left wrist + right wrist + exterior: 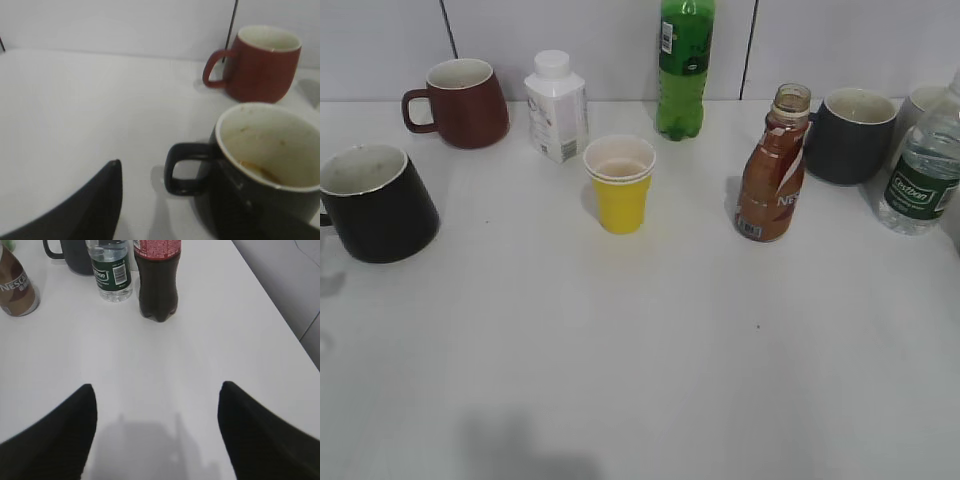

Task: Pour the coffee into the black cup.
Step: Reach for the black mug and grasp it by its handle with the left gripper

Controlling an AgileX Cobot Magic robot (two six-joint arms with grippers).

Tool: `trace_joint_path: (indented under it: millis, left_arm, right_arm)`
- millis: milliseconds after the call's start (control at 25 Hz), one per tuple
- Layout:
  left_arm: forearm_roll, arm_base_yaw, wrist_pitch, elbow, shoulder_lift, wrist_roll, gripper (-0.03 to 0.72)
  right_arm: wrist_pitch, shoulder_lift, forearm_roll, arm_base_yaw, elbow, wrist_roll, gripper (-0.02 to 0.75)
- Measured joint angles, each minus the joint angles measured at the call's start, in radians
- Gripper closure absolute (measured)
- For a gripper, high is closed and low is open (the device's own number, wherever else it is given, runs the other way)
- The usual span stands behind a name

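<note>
Coffee [771, 190] fills a curvy, uncapped bottle; glossy black cup [375, 205] tapers.

You are seeing open table [650, 380] along the near edge; a yellow cup [620, 185] is blocking the middle.

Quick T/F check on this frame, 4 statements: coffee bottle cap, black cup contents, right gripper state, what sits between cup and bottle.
1. The coffee bottle is capped. False: its mouth is open.
2. The black cup is full of coffee. False: only a brownish residue shows inside.
3. The right gripper is open and holds nothing. True.
4. A yellow cup stands between the black cup and the coffee bottle. True.
</note>
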State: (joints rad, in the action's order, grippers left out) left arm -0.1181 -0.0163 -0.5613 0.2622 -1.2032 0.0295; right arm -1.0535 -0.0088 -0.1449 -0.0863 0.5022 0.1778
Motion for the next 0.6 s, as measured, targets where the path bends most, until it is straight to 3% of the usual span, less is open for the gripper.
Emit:
trace_joint_path:
  millis: [600]
  left_arm:
    - [0.029, -0.001, -0.199, -0.068, -0.211, -0.029, 0.259]
  right_arm:
    - [0.0, 0.0, 0.0, 0.0, 0.0, 0.0, 0.152]
